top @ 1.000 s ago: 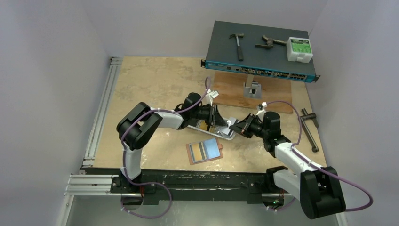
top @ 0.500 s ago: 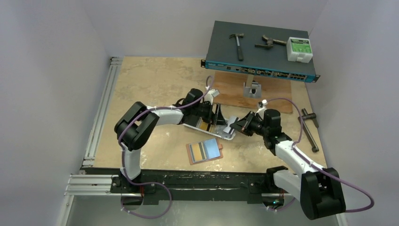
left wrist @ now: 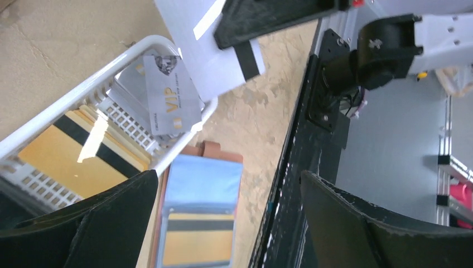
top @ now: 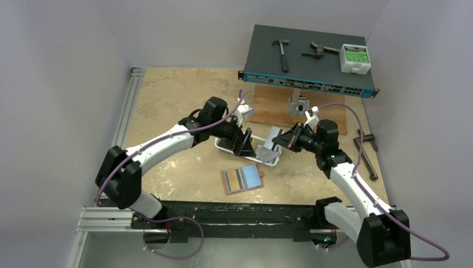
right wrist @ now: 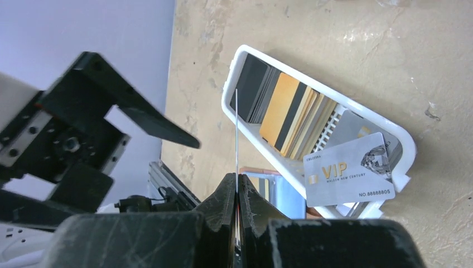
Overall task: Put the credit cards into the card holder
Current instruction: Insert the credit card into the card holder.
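Observation:
My right gripper (right wrist: pixel 237 187) is shut on a pale credit card (right wrist: pixel 236 134) that shows edge-on in the right wrist view; from above this card (top: pixel 271 139) hangs tilted over the right end of the white tray (top: pixel 223 147). My left gripper (top: pixel 244 143) stands open just left of it, with nothing between its fingers (left wrist: pixel 83 223). The reddish-brown card holder (top: pixel 243 180) lies open in front of the tray, with a blue card (left wrist: pixel 203 181) and an orange card (left wrist: pixel 195 245) in it. A silver VIP card (right wrist: pixel 348 176) leans on the tray's rim. Black and orange cards (right wrist: pixel 281 111) stand inside the tray.
A dark network switch (top: pixel 307 58) on a wooden board at the back right carries a hammer, another tool and a white box. A T-handle tool (top: pixel 367 153) lies at the right. An aluminium rail (top: pixel 120 131) runs along the left edge.
My left gripper has opened, let go of the pale card and drawn back to the left, its elbow swinging out. The right gripper keeps the card and has lifted it a little.

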Robot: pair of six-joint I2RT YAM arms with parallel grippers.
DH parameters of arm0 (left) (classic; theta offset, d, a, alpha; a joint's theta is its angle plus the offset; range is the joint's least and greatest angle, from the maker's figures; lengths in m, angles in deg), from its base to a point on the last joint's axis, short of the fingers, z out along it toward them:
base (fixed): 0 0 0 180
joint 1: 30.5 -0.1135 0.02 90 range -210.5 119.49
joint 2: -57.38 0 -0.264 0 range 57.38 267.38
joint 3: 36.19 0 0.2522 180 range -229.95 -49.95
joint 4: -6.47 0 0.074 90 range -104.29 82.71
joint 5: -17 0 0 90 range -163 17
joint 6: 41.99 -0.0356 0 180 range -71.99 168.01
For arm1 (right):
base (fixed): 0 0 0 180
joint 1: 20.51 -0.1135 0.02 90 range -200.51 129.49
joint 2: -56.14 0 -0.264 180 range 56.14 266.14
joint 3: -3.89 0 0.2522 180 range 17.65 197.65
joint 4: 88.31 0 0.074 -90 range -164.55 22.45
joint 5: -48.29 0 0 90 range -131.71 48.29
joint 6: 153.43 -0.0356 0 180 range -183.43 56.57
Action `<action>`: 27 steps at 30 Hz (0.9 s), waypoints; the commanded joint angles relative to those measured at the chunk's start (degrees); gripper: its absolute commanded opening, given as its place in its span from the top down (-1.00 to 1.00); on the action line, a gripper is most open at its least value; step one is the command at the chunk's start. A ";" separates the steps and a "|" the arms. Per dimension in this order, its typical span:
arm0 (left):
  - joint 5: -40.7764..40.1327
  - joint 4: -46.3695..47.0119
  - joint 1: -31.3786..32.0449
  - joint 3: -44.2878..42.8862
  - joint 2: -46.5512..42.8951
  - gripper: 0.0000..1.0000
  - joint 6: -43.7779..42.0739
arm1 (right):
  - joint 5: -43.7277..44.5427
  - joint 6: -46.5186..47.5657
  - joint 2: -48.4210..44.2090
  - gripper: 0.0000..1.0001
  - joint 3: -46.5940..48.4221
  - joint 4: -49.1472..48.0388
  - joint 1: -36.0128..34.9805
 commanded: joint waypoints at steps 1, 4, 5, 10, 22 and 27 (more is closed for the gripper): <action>1.17 -15.45 -2.00 -2.72 -7.93 -1.00 -11.85 | -3.87 4.85 0.03 1.00 4.74 5.14 0.04; -1.69 -21.35 -3.82 -3.30 -12.79 -1.00 -17.73 | -5.65 7.49 0.39 1.00 4.94 7.77 0.10; -3.58 -23.81 -3.96 -3.86 -13.83 -1.00 -20.01 | -5.95 8.43 0.60 1.00 4.74 8.68 0.09; -6.58 -30.48 -7.62 -3.64 -17.95 -1.00 -24.48 | -7.13 10.79 0.55 1.00 1.84 11.09 -0.30; -10.08 -51.32 -9.26 0.70 -31.81 -1.00 -60.71 | -2.54 12.07 -1.61 1.00 -4.04 12.52 -8.07; -7.00 -46.02 -7.25 17.80 -47.19 -1.00 -84.70 | 3.82 8.97 1.93 1.00 -5.71 7.00 -15.98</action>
